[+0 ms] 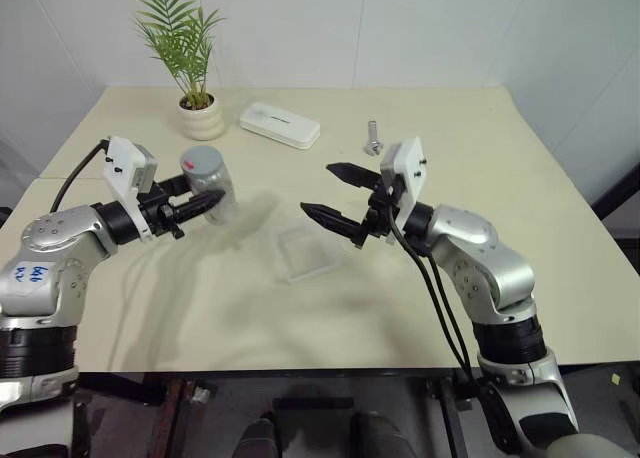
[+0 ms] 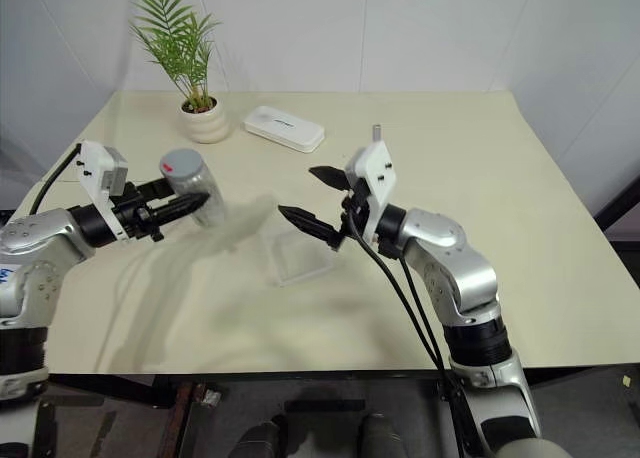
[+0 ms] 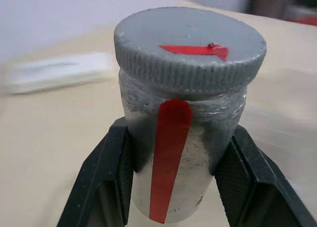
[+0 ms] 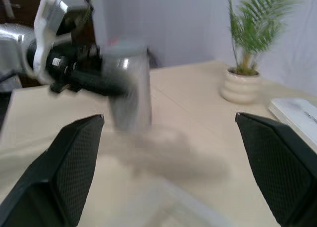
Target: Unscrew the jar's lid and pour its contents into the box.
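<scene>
The small silver-grey cylindrical jar [image 1: 208, 183] with a red stripe down its side is held off the pale beige tabletop [image 1: 520, 228], upright, on the robot's left side of the scene. The left gripper [image 1: 205, 202] pinches it — the 2 black fingers [image 3: 106, 180] press against opposite sides of the jar's body, below the cap, as the left wrist view shows plainly. The round, flat grey ribbed lid [image 3: 190, 48] sits on top of the jar, closed, with a small red marker stuck on its upper face. What the jar holds cannot be seen through its wall.

The right gripper [image 1: 338, 196] hangs above the table near the middle, pointing toward the jar, its jaws spread wide with nothing between them. Just below and beside its lower finger lies the shallow clear plastic box [image 1: 306, 253], squarish with rounded corners, flat on the table; nothing can be made out inside it.

At the far side of the table stand a white ceramic pot [image 1: 202, 118] with a green palm-like plant [image 1: 180, 33] growing in it, a flat white oblong case [image 1: 279, 125] just beside it, and a small metal bolt [image 1: 373, 136] — upright, well apart from the box.
</scene>
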